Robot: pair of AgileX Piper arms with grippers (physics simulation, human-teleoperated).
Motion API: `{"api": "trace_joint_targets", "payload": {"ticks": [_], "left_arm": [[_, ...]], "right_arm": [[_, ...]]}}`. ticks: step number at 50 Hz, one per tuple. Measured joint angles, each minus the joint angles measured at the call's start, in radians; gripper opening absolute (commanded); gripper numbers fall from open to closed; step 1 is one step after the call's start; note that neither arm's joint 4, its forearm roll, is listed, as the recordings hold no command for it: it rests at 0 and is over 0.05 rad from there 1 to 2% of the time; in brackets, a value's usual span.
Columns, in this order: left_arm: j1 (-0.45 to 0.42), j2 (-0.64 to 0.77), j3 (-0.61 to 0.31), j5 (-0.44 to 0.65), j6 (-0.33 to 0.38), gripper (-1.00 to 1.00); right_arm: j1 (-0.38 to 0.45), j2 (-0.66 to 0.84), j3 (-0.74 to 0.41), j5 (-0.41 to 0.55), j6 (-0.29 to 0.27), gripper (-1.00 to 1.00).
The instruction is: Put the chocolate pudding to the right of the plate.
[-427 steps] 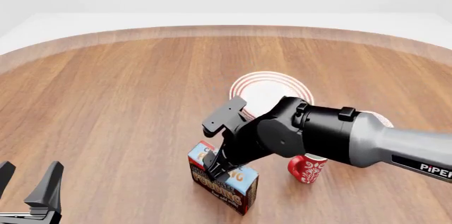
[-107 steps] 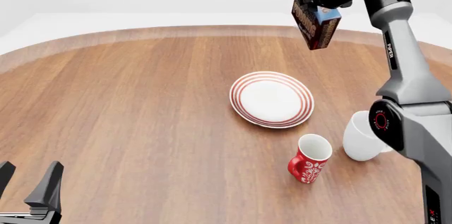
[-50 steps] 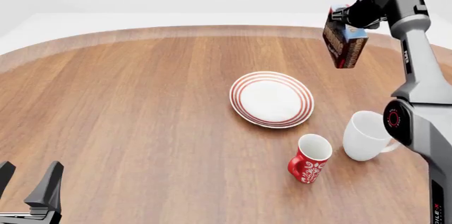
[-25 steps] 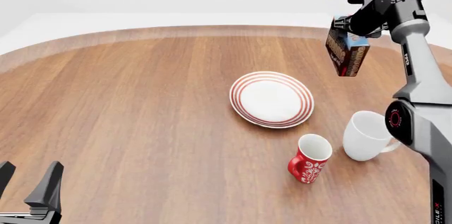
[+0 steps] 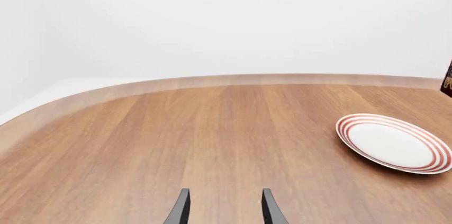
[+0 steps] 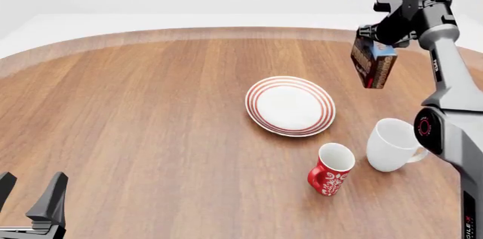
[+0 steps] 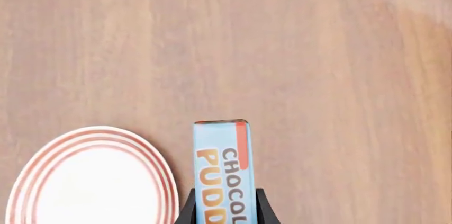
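Note:
The chocolate pudding (image 6: 372, 64), a box with a light-blue top and dark sides, hangs in the air beyond and to the right of the plate (image 6: 290, 106). My right gripper (image 6: 376, 37) is shut on the box's upper end. In the right wrist view the chocolate pudding (image 7: 221, 166) sits between the fingers, and the red-ringed plate (image 7: 92, 177) lies beside it on the wood below. My left gripper (image 6: 30, 204) is open and empty at the near left corner, far from both. The left wrist view shows the left gripper (image 5: 224, 211) over bare wood, with the plate (image 5: 392, 143) farther off.
A plain white mug (image 6: 391, 144) stands upright near the right edge, with a red patterned mug (image 6: 331, 169) upright beside it; both are nearer than the plate. The right arm (image 6: 445, 98) rises along the right side. The round wooden table (image 6: 136, 109) has a curved far edge.
The right gripper has lowered the chocolate pudding and carried it slightly rightward. The left gripper, plate and mugs have not moved.

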Motion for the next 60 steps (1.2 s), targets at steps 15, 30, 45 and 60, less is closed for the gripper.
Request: {"api": "trace_joint_targets", "payload": {"ticks": [15,30,45,60], "left_arm": [[0.0,0.0,0.0,0.0,0.0,1.0],[0.0,0.0,0.0,0.0,0.0,1.0],[0.0,0.0,0.0,0.0,0.0,1.0],[0.0,0.0,0.0,0.0,0.0,1.0]], "right_arm": [[-0.008,0.003,0.026,0.0,0.002,-1.0],[-0.016,0.005,0.046,0.0,-0.002,-1.0],[-0.026,0.007,0.066,0.0,0.001,-1.0],[-0.025,0.009,0.091,0.0,0.009,-1.0]]}}
